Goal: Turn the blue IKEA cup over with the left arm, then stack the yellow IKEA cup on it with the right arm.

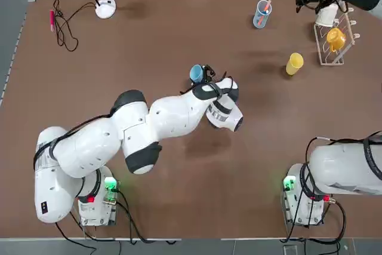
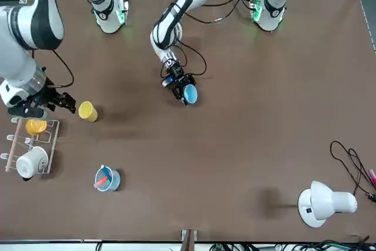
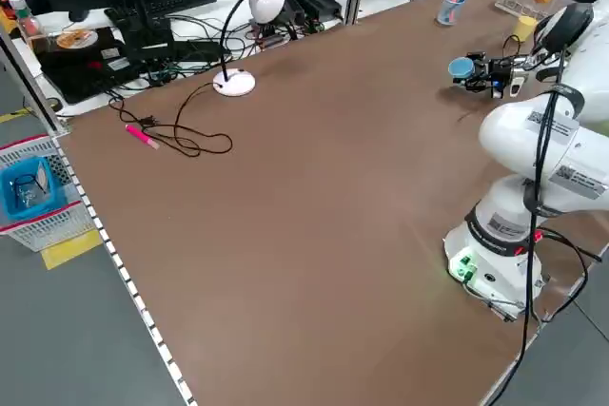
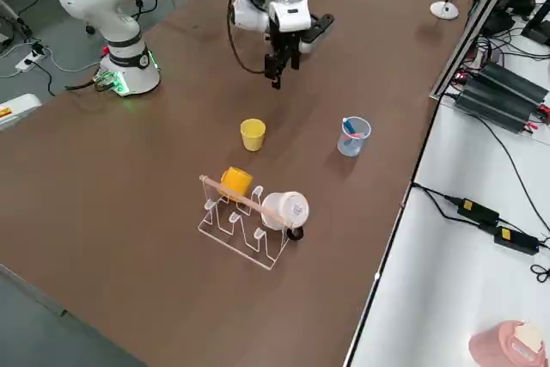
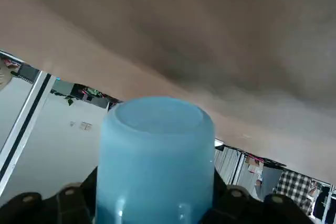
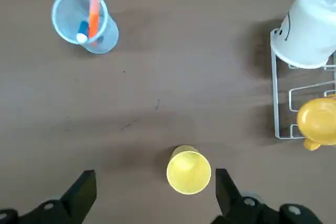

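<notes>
The blue IKEA cup (image 2: 190, 93) is clamped sideways in the left end effector (image 2: 179, 87), raised off the surface (image 1: 179, 40). The right end effector (image 6: 152, 190) hangs with fingers apart, the yellow IKEA cup (image 6: 188, 170) below between them.

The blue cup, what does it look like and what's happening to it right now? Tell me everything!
The blue IKEA cup is a small, smooth, light-blue plastic tumbler with no handle, a bit narrower at one end. The left gripper holds it by its sides, lifted off the brown table near the middle. It lies on its side in the air, its open mouth facing away from the robot. The left wrist view shows its closed bottom. Nothing else touches it.
</notes>
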`<state>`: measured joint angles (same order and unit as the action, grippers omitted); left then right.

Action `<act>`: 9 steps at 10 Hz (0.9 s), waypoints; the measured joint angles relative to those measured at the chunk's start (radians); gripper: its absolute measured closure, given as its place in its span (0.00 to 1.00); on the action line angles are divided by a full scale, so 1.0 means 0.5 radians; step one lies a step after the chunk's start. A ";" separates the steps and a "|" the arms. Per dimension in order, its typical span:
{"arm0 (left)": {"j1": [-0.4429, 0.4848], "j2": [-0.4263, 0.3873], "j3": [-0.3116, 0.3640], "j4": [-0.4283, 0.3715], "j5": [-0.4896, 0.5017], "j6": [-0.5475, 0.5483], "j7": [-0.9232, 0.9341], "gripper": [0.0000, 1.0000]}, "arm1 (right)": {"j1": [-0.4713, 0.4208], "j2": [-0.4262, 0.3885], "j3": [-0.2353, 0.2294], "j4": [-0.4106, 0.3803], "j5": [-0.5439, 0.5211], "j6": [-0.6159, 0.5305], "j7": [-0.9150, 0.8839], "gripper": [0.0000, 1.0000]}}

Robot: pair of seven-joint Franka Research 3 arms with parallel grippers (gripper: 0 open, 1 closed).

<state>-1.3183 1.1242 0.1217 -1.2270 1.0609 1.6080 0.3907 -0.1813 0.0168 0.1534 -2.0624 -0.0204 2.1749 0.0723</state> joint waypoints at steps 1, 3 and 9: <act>0.000 0.005 0.000 0.003 0.002 0.000 0.000 0.18 | -0.055 -0.012 -0.005 -0.084 -0.001 0.064 -0.055 0.00; 0.000 0.005 0.000 0.008 0.002 0.000 0.000 0.07 | -0.140 -0.028 -0.012 -0.255 -0.001 0.242 -0.131 0.00; 0.000 -0.007 0.006 0.052 0.005 -0.007 0.000 0.02 | -0.164 0.012 -0.012 -0.627 -0.001 0.457 -0.135 0.00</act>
<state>-1.3185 1.1208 0.1249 -1.2009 1.0633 1.6046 0.3905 -0.2633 0.0227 0.1472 -2.3758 -0.0208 2.4031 0.0050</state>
